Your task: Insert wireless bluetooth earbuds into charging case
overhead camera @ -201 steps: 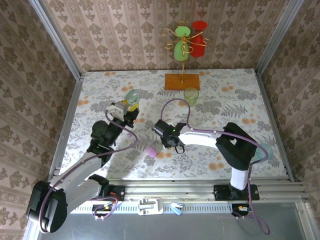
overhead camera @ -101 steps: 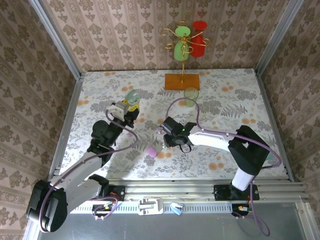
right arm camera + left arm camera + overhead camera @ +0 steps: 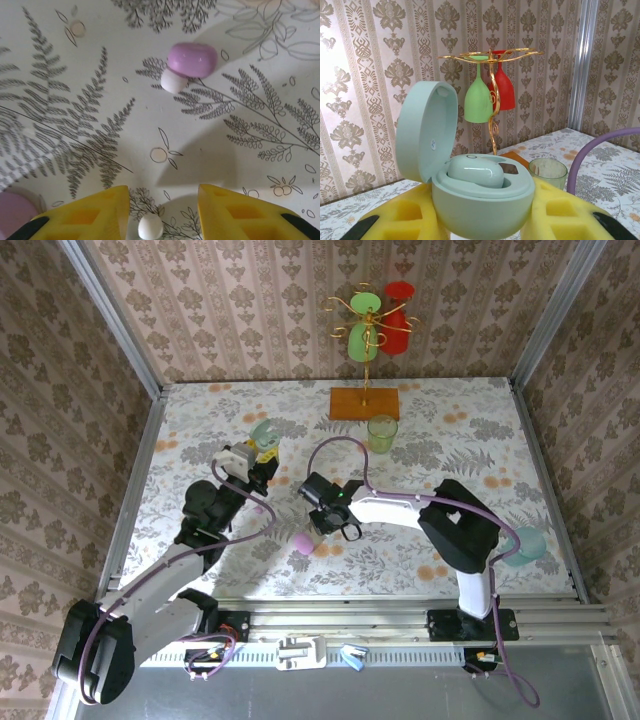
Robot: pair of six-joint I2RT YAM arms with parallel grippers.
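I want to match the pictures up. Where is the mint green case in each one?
Top external: mint green case, left of centre, held in the left gripper.
Left wrist: bottom middle, lid open, between the yellow fingers.
Shared landmark: the gold glass rack, beyond it.

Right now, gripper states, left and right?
Left gripper: shut on the open mint charging case.
Right gripper: open, empty; a white earbud lies on the table between its fingers.
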